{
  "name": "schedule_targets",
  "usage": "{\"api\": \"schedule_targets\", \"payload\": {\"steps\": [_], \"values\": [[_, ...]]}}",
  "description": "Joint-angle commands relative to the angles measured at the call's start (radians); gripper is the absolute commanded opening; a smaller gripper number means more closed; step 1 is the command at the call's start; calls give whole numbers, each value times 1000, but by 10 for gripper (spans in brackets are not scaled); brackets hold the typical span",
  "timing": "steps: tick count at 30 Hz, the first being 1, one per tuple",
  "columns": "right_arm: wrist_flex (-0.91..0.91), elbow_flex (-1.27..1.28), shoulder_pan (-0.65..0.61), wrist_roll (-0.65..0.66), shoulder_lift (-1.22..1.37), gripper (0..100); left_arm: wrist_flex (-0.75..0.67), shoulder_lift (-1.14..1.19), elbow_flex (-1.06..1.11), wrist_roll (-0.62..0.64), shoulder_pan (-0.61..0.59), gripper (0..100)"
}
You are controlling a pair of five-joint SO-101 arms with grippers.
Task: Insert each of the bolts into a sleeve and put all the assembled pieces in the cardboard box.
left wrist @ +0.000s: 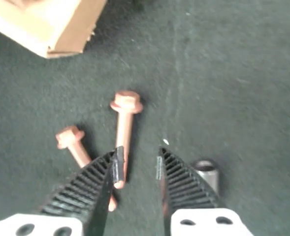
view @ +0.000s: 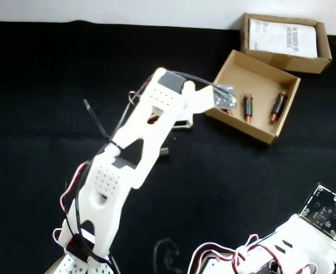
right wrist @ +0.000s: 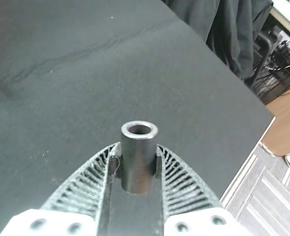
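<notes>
Clamps dark hollow sleeve (right wrist: 139, 157) upright in right gripper (right wrist: 137, 164) near table edge (right wrist: 253, 113); holds left gripper (left wrist: 137, 167) half-open over copper bolt (left wrist: 124, 132), below-left of cardboard box (view: 242, 127)

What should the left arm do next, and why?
Probably shift the open left gripper sideways until the copper-coloured bolt lies centred in its gap, then close. The bolt's shaft sits under one fingertip, off centre, and the right gripper holds a sleeve ready for it.
</notes>
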Motion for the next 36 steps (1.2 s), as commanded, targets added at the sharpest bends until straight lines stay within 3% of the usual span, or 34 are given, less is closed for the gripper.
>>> {"api": "schedule_targets", "payload": {"steps": [1,12,26,30,36], "values": [[-58,31,2,14,5,7,3,58,-125,3,15,120],[-203,188,2,14,5,7,2,191,-248,2,15,120],[-231,239,2,48,5,7,-28,283,-255,0,33,118],[-231,239,2,49,5,8,-28,285,-255,0,47,0],[-254,240,2,49,4,8,18,251,-325,23,39,8]]}}
